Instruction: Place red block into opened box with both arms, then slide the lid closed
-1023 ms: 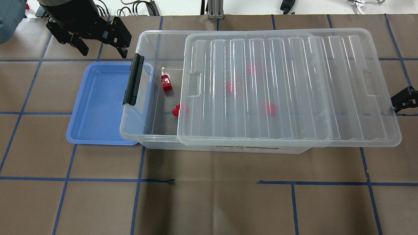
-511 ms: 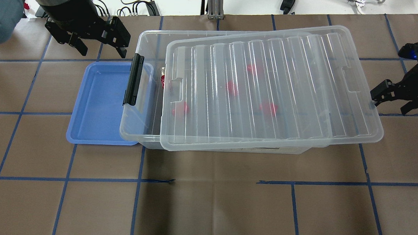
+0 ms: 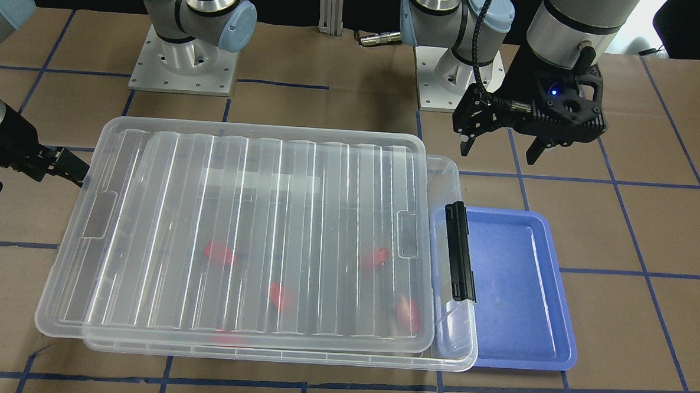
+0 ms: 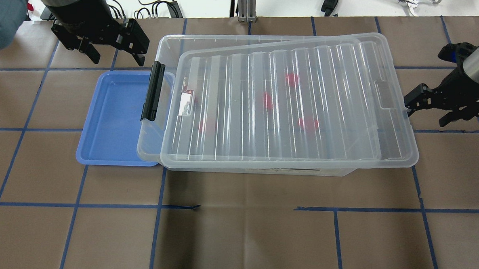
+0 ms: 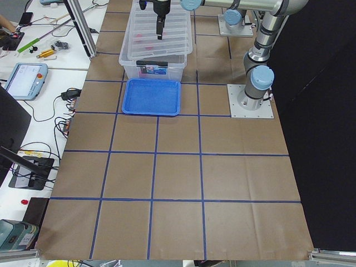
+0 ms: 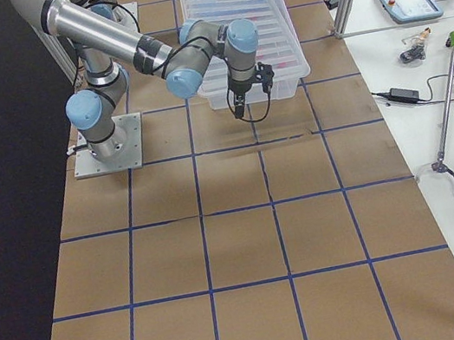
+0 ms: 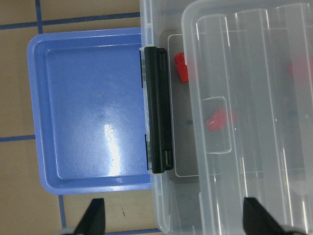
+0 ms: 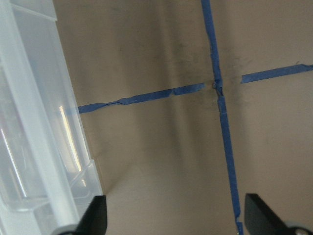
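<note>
The clear box stands mid-table, its black latch at the end facing the blue tray. The ribbed clear lid lies skewed on top and covers all but a narrow strip by the latch. Several red blocks show blurred through the lid; the left wrist view shows one red block in the uncovered strip. My right gripper is open, one finger against the lid's right short edge. My left gripper hangs open and empty behind the tray, also seen from the front.
A blue tray lies against the box's latch end, its edge tucked under the box rim. Both arm bases sit behind the box in the front-facing view. Cables and tools lie on the white bench beyond the table.
The right gripper has moved left, and the lid has slid left over the box and turned slightly askew. The open strip has shrunk. The left arm has barely moved.
</note>
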